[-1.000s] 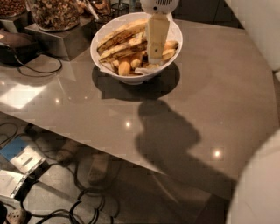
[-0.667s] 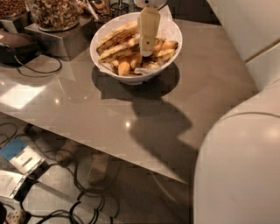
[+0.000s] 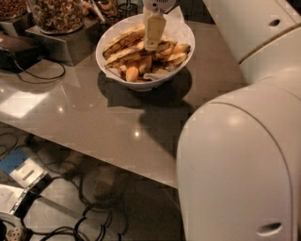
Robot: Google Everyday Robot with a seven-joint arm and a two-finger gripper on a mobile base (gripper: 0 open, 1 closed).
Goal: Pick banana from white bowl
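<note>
The gripper (image 3: 153, 43) has slid leftward over the white bowl (image 3: 100, 52) in the last second, from above its right half to about the middle. The robot's pale arm (image 3: 244, 160) has swung in and now hides the table's near right corner.

The bowl stands close to the far edge of the grey table (image 3: 117, 124), roughly midway along it, and the bananas (image 3: 123, 47) are heaped inside on white paper. The gripper hangs down at a slant from above, its tip right at the top of the heap. From where I stand I cannot tell whether it touches the fruit or is holding anything, but its jaws are about half open.

The move turns on direction. The longest banana (image 3: 124, 38) lies just to the left of the tip and a little lower, its long axis running from the near-left rim up toward the far-right. I'd judge a bite across that axis, not along it, is what the pick needs. Shorter pieces lie under and to the right of the tip.

A glass jar of nuts (image 3: 56, 14) stands toward the far left corner, with a black cable (image 3: 44, 75) beside it. There is no readable writing, brand or label anywhere.
</note>
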